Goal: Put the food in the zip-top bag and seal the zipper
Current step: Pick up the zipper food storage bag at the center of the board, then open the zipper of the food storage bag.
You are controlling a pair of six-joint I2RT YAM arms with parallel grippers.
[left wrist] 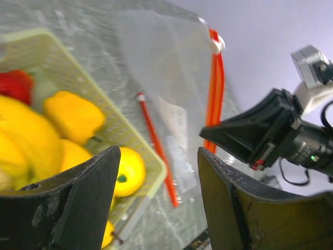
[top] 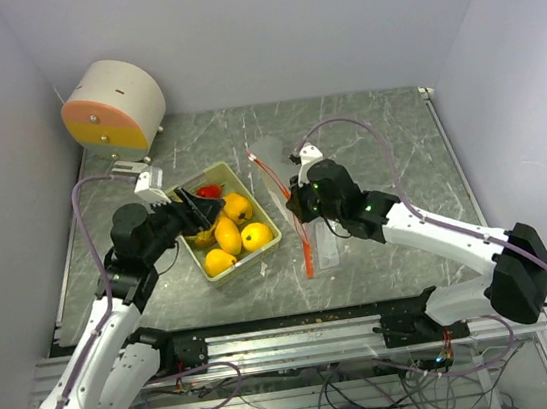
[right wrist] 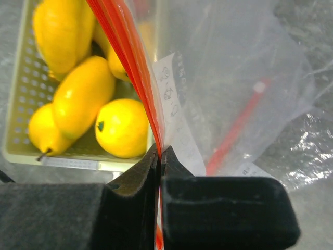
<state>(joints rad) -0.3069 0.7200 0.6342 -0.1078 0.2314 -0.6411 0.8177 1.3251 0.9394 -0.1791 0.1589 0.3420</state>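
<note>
Right pincer (top: 293, 202): in the top view I see it at the mouth of the zip-top bag (top: 270, 160), with the zipper (top: 307, 250) running past its tips; I cannot tell its closure from here. The left pincer (top: 200, 212) hangs over the tray (top: 264, 249), directly above the food (top: 229, 234). All the food lies in the tray and none in the bag. In the left wrist view, the left fingers stand well apart with nothing between them. The yellow fruits and the red piece (left wrist: 15, 86) lie beyond the left finger, and the bag lies past the tray. Only the right wrist view shows the right jaws pressed together on one lip of the zipper, holding it up. I judge the mouth parted and the first pick pending. The next move calls for bringing the left pincer across to the held mouth and gripping the zipper lip, before any fruit is picked.
</note>
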